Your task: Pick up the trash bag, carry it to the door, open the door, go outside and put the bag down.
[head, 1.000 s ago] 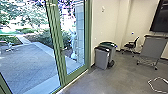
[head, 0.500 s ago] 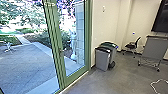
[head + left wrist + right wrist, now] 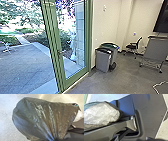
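The dark trash bag (image 3: 41,119) hangs full in the left wrist view, its folds drawn together at the neck, where my left gripper (image 3: 56,139) is shut on it. In the right wrist view, the bag's side with pale crinkled plastic (image 3: 101,114) lies beyond the robot's jointed bar. The green-framed glass door (image 3: 53,45) stands ahead on the left in the head view, its handle (image 3: 60,52) on the upright frame. It looks closed.
Grey bins (image 3: 103,60) stand by the wall right of the door. Farther right are a black chair (image 3: 132,46), a wheeled grey stand (image 3: 155,50) and a white cable (image 3: 160,86) on the floor. Paving (image 3: 27,65) shows through the glass.
The head view has shifted a little: the door's upright frame sits farther left, while the bins, chair and stand sit slightly farther right and lower.
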Controlling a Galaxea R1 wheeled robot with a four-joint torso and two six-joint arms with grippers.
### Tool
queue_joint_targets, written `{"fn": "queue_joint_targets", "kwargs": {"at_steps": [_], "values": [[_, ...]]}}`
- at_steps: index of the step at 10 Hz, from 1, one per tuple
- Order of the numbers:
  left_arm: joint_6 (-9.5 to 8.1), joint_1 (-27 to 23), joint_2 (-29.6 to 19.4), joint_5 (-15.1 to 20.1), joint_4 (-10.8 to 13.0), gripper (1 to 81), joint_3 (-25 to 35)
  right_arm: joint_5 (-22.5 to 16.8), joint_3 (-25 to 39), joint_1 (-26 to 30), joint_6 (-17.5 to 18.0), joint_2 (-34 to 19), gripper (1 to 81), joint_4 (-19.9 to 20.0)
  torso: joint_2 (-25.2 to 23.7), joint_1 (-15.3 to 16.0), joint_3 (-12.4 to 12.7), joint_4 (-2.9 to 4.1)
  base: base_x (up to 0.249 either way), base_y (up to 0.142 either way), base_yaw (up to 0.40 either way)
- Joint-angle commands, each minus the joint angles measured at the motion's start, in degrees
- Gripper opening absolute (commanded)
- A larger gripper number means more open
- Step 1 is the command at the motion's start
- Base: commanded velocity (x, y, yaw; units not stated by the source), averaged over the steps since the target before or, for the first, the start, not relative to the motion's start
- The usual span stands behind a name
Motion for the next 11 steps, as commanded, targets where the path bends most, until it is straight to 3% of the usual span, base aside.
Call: {"fn": "queue_joint_targets", "kwargs": {"at_steps": [1,11], "values": [[0.29,-2.8,0.2,3.1,1.0,1.0,0.0,-3.4,0.5,1.5,-0.4,0.8,81.1,-0.8,0.0,0.0,0.0,0.00,0.152,0.000,0.000],[0.29,-2.8,0.2,3.1,1.2,1.0,-0.1,-3.3,0.5,1.6,-0.4,0.8,81.1,-1.0,0.0,0.0,0.0,0.00,0.152,0.000,0.000]]}}
